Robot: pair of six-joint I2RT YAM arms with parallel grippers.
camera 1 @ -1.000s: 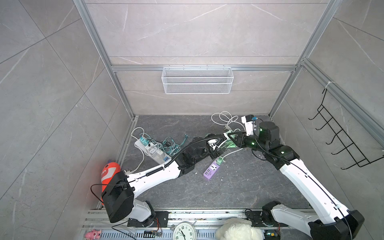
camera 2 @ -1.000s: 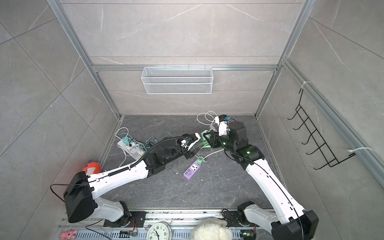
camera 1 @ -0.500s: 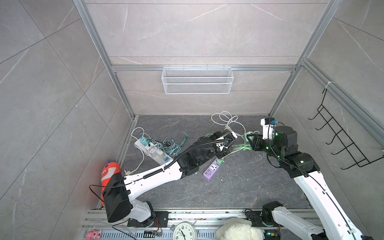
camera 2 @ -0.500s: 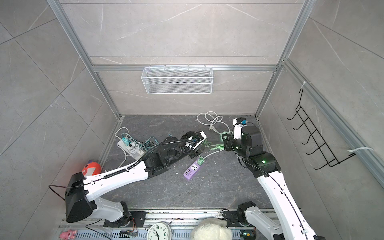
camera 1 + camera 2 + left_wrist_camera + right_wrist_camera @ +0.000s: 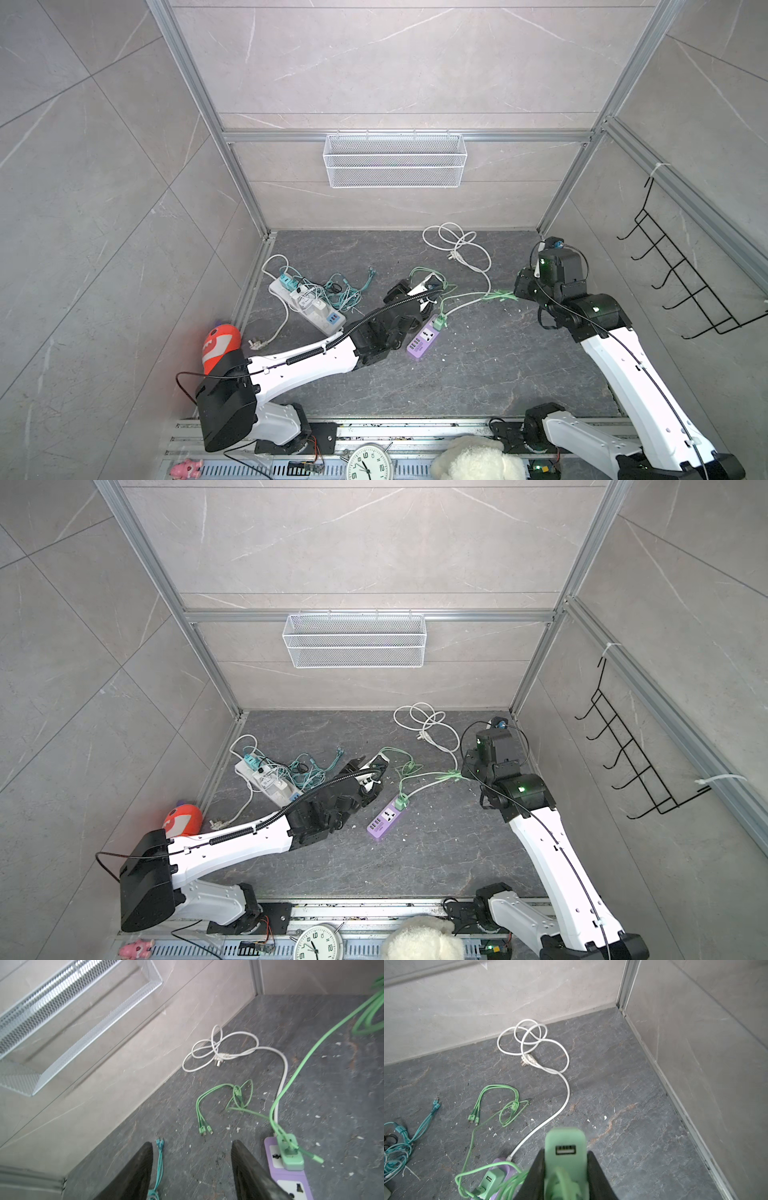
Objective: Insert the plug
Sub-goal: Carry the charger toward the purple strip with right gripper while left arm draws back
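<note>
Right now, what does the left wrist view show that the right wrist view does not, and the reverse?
Only the left wrist view: the basket on the wall, the open left claw with nothing in it, and the free sockets of the strip.
Only the right wrist view: the right claw shut on a green charger.
Both: the white cord, the green cable, the teal cable and a second charger sitting on the strip.
</note>
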